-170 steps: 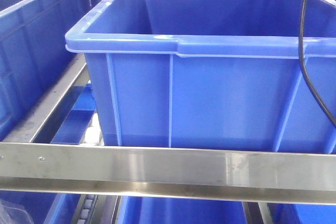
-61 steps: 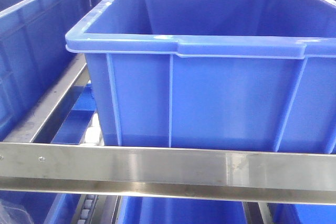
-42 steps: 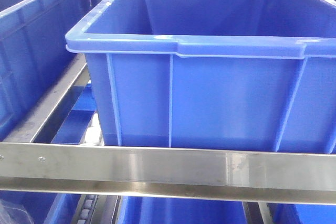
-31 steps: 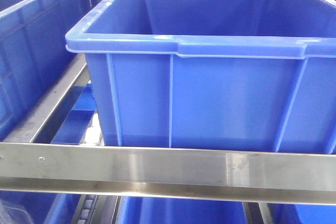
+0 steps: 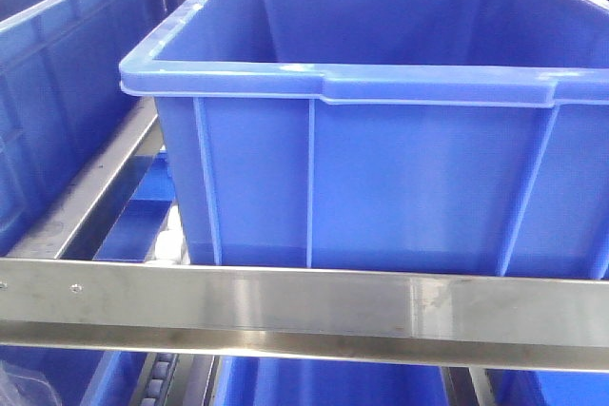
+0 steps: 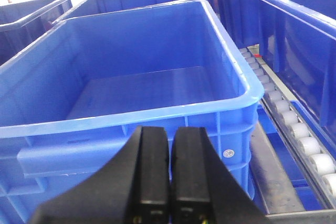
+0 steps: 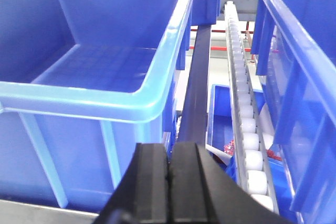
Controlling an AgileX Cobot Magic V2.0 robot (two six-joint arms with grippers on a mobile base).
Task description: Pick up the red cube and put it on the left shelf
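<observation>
Oddly, the red cube shows in none of the views, so where it lies cannot be told from here. The front view is filled by one blue crate (image 5: 381,178) sitting on the shelf (image 5: 304,311), just behind its steel front rail, with a second crate (image 5: 57,92) at the shelf's left edge.

The left gripper (image 6: 169,174) has its fingers pressed together with nothing between them, and it hangs just outside the near rim of an empty crate (image 6: 131,114); roller tracks (image 6: 294,124) run along that crate's right side. The right gripper (image 7: 168,187) is likewise closed and empty, low before the corner of a crate (image 7: 94,93) beside another roller track (image 7: 244,114).

Both arms look parked clear of the crates, probably a neutral pose; whether the cube has been placed already or remains unpicked cannot be judged.
</observation>
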